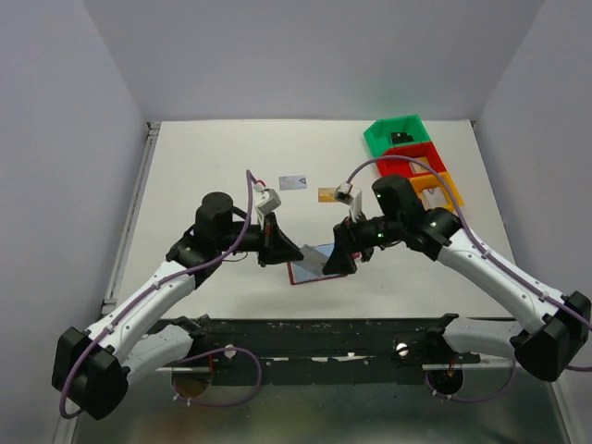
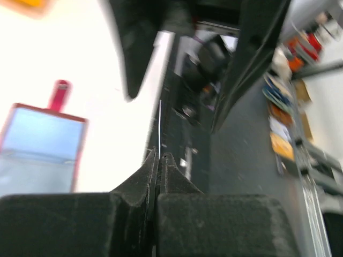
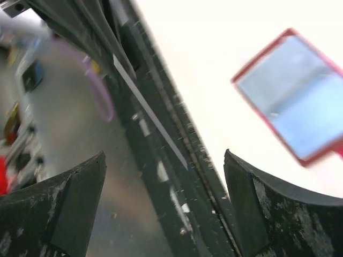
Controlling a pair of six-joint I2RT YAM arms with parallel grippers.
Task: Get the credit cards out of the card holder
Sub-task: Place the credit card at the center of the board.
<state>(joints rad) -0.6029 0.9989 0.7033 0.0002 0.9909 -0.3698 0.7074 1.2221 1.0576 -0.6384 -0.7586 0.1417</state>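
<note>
The card holder (image 1: pixel 313 261) lies open on the table between the two grippers, light blue inside with a dark red border. It also shows in the left wrist view (image 2: pixel 40 147) and the right wrist view (image 3: pixel 297 101). My left gripper (image 1: pixel 292 252) is just left of it, shut on a thin card seen edge-on (image 2: pixel 159 126), with the fingertips (image 2: pixel 159 153) pinched together. My right gripper (image 1: pixel 337 262) sits over the holder's right side, open and empty (image 3: pixel 165 155). A silver-grey card (image 1: pixel 292 182) and a gold-tan card (image 1: pixel 326 194) lie on the table farther back.
Green (image 1: pixel 396 136), red (image 1: pixel 412 159) and orange (image 1: pixel 437 187) bins stand at the back right. The dark table edge and frame (image 1: pixel 324 333) run along the near side. The right gripper's black fingers (image 2: pixel 139 48) loom close in the left wrist view.
</note>
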